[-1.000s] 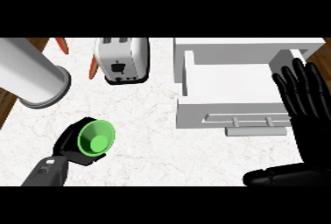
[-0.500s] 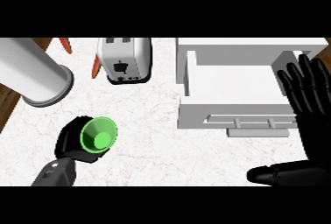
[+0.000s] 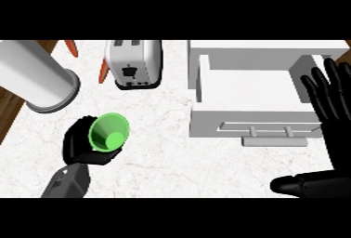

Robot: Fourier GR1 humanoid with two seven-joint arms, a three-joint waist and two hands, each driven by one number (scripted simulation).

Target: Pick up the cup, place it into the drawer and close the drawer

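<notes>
since the green cup (image 3: pixel 108 133), well left of the open drawer (image 3: pixel 226 115), looks light, rigid and slick, its side wall suits a grasp, where the left hand (image 3: pixel 83 145) curls round it, while the right hand (image 3: pixel 334 108) rests straight-fingered at the drawer's right.

Head view, steeply down, near counter (image 3: pixel 171 158)
</notes>
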